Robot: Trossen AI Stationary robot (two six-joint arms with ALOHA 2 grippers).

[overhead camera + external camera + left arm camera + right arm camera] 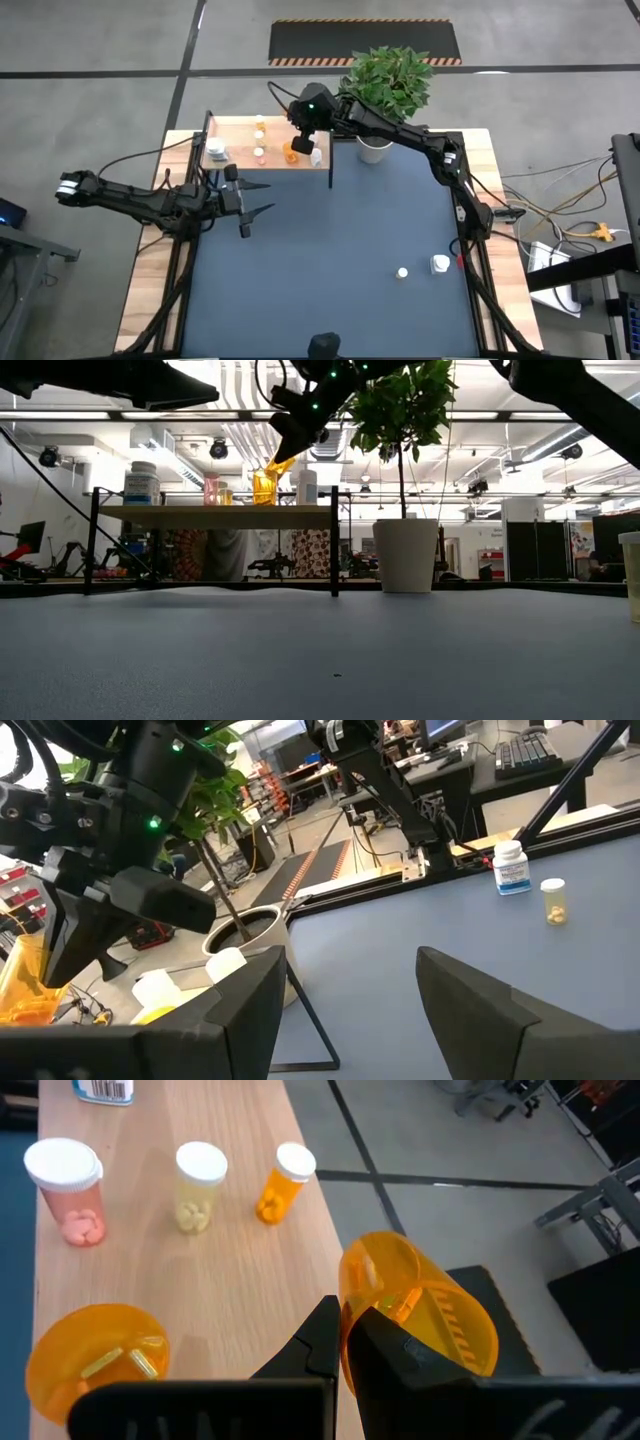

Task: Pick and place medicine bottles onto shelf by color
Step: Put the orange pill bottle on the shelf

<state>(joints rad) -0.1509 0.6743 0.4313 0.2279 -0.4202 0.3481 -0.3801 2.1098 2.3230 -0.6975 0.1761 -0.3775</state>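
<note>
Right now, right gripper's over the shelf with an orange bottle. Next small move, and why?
Probably lower it straight down and set it upright. The right gripper is shut on the orange bottle, held tilted above the shelf, beside another orange container already on the board. The low view shows the bottle clear of the board, so releasing now would likely drop or tip it.
</note>
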